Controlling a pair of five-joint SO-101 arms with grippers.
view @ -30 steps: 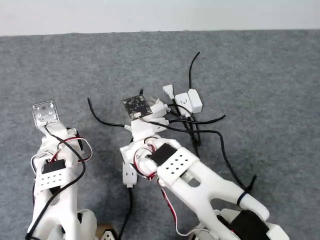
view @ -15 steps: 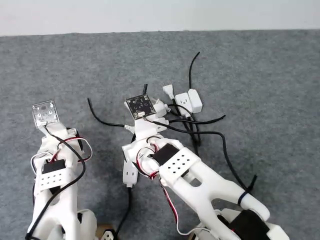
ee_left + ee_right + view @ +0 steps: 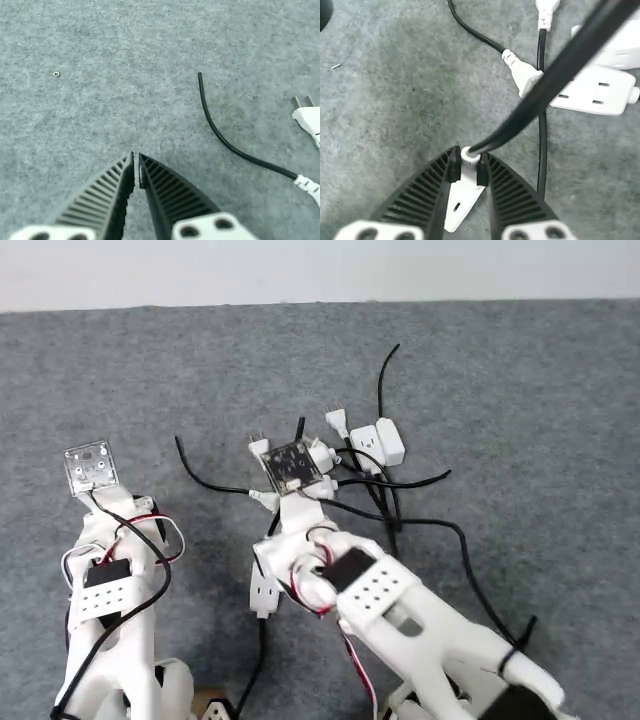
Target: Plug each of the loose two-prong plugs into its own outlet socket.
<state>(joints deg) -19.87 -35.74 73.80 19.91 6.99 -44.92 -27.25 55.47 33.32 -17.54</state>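
My right gripper [image 3: 469, 161] is shut on a white plug [image 3: 462, 192]. Its black cord [image 3: 555, 75] runs out past the fingertips. Ahead of it lie a second white plug [image 3: 526, 76] and a white outlet socket [image 3: 592, 94]. In the high view the right arm [image 3: 370, 585] is at the table's middle, with two outlet sockets [image 3: 378, 443] and a loose two-prong plug [image 3: 337, 422] just beyond it. Another plug's prongs [image 3: 258, 444] stick out beside that wrist. My left gripper [image 3: 136, 167] is shut on nothing, low over bare carpet. A plug [image 3: 307, 117] lies off to its side.
A third white socket [image 3: 262, 592] on a black cord lies between the two arms, near their bases. Black cords [image 3: 400, 485] cross in a tangle by the sockets. One loose cord end [image 3: 200, 76] lies ahead of the left gripper. Grey carpet [image 3: 520, 390] covers the table.
The right arm has swung to the right and turned at the wrist, uncovering a plug's prongs on its left. The cord loop at the right was dragged along. The left arm has not moved.
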